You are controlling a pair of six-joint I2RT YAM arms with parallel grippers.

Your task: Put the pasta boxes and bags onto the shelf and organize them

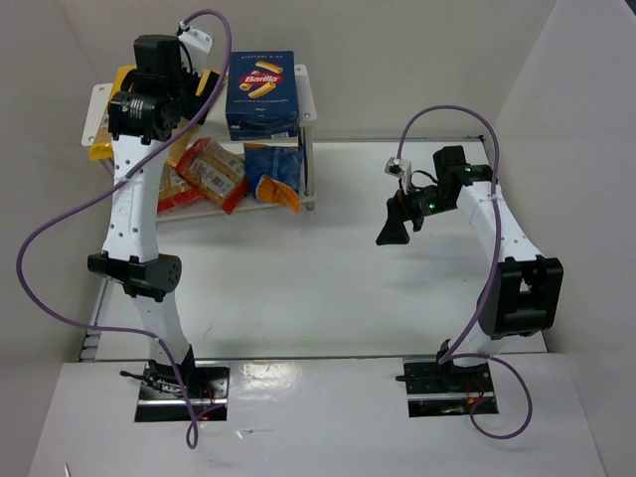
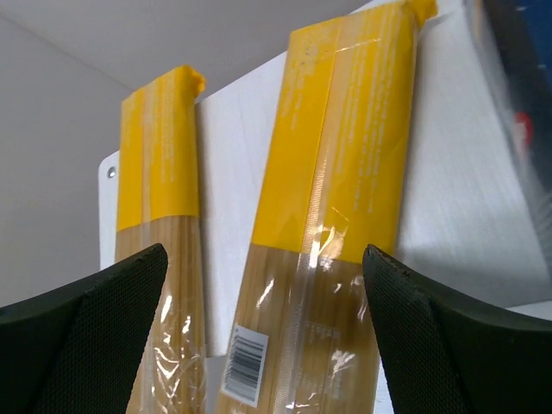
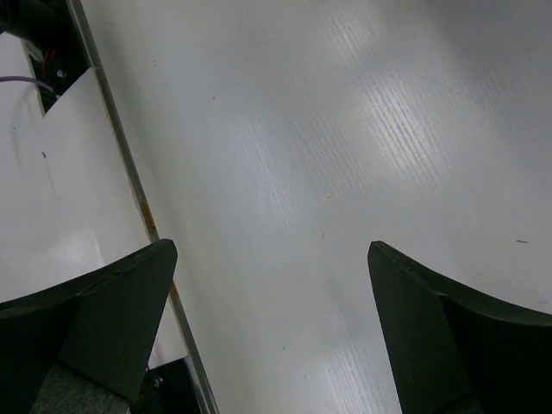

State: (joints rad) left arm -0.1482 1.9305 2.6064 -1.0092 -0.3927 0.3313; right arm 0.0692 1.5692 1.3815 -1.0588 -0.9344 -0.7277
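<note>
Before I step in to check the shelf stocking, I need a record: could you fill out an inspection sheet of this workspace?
Surface: white table, with the shelf standing at its far left.
Job's things: Barilla box on the shelf's top board; two spaghetti bags lying beside it on that board; red-orange bags and blue bag under the top board.
Clutter: nothing seen.
Grippers: left gripper open, a finger either side of one spaghetti bag; right gripper open over bare table, holding nothing.
Cables: purple cable loops wide off the left arm; another arches over the right.
Surroundings: white walls around the table.
</note>
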